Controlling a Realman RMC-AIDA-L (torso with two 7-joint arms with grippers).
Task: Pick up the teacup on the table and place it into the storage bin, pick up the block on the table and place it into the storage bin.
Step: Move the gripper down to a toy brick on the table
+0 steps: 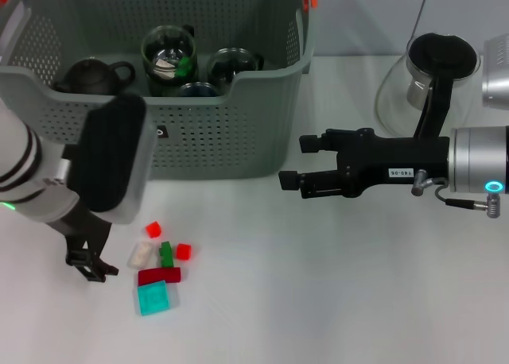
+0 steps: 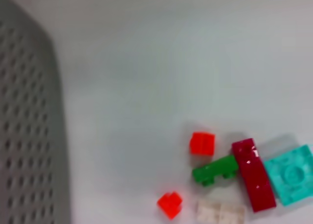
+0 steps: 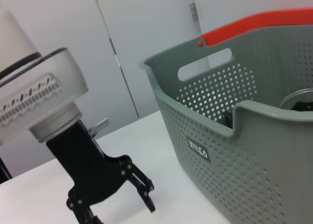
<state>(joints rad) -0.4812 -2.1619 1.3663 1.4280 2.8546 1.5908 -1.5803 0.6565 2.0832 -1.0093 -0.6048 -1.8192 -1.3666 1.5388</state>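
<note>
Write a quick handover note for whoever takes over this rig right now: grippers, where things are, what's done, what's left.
Left gripper: jaws open, empty, low over the table just left of the blocks.
Right gripper: jaws open, empty, hovering just right of the storage bin.
In the bin: a dark teapot and glass teacups.
No teacup shows on the table, so that part looks done.
Left: the blocks, a small loose cluster on the table in front of the bin, none picked yet.

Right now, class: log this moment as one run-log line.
left gripper: open, beside blocks | right gripper: open, right of storage bin | teacups: in bin
</note>
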